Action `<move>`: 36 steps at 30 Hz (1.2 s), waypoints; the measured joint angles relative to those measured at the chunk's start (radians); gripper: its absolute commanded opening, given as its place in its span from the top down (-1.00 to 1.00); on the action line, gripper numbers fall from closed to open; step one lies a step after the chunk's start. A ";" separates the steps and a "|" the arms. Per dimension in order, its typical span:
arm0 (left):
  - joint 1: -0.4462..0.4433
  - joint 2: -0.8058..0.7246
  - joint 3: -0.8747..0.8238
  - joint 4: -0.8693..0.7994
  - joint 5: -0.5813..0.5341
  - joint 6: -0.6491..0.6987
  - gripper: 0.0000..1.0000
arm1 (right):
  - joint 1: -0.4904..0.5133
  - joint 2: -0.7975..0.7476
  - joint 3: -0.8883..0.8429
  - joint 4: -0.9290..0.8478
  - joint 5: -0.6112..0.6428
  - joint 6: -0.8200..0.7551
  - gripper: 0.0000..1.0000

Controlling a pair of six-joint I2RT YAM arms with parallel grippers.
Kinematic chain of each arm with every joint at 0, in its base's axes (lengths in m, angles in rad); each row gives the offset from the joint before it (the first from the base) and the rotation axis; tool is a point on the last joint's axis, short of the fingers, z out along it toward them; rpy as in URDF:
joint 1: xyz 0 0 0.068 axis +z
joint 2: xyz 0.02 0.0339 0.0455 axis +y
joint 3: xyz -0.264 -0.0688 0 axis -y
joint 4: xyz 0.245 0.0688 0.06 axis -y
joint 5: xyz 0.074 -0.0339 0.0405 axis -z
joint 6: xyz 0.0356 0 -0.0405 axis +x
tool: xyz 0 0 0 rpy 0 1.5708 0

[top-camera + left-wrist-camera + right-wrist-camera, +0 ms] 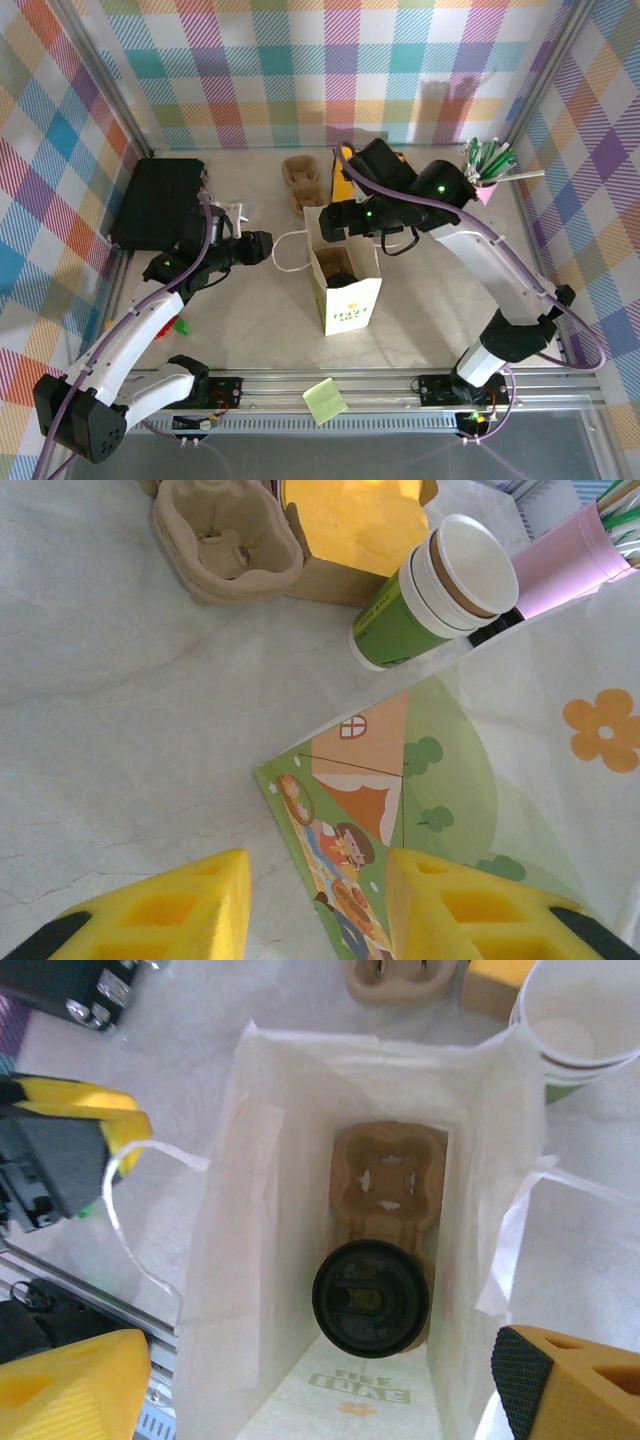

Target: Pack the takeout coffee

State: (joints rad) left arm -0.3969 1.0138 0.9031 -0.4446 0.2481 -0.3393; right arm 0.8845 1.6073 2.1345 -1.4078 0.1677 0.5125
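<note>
**Packing station: current state**

Takeout coffee (370, 1298): inside the paper bag (250, 1220), upright, capped with a black lid. Seated in the near pocket of a cardboard carrier (390, 1175) lying on the bag floor. Cup wall hidden beneath the lid.

Paper bag: upright on the table (120, 730), mouth open.

Right gripper (320, 1355): directly above the bag mouth, pointing down, spread wide to either side of the opening, holding nothing.

Left gripper (318, 872): raised beside the bag's left face, partly spread, nothing clamped between the yellow fingers (160, 915).

Outside the bag: stack of white-and-green cups (400, 620) just beside its far right corner. Empty carrier (225, 535) and pink cup of straws (570, 565) close by.
</note>
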 measured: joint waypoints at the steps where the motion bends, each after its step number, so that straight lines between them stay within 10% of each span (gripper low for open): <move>1: 0.000 0.001 0.003 -0.005 0.000 0.000 0.21 | -0.001 -0.010 0.007 0.000 0.005 -0.002 -0.79; 15: 0.000 -0.003 0.111 -0.066 -0.008 0.000 0.19 | -0.188 -0.129 0.032 0.002 0.017 -0.059 -0.78; 36: 0.000 -0.054 0.277 -0.214 -0.093 -0.004 0.14 | -0.761 -0.118 -0.168 0.212 -0.061 -0.299 -0.67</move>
State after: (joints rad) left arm -0.3969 0.9596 1.1801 -0.6582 0.1547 -0.3435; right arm 0.1238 1.4891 1.9667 -1.1957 0.1070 0.2134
